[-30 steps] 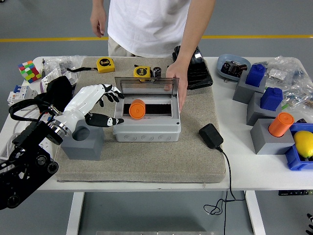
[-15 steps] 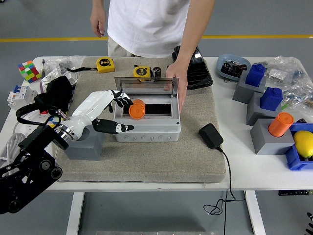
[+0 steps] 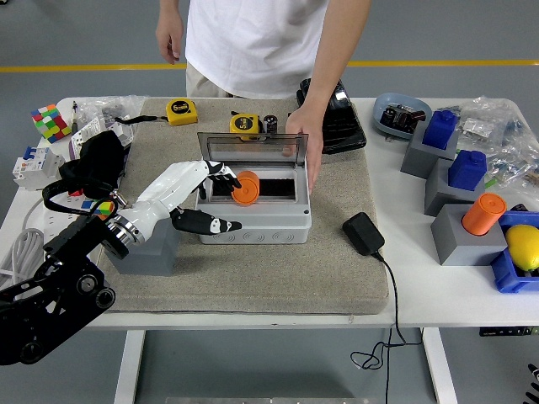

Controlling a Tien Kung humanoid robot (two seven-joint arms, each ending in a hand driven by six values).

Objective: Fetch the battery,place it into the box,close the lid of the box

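Inside box (image 3: pixel 253 225), left hand (image 3: pixel 206 198) touches battery (image 3: pixel 247 187).

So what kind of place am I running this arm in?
Probably a lab or workshop: a yellow floor line on grey concrete, a white table crowded with two tape measures and many other things, and a person steadying the box.

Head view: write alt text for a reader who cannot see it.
The robot's left hand reaches into an open grey box, fingers at an orange battery inside. A person's hand steadies the box at its side.
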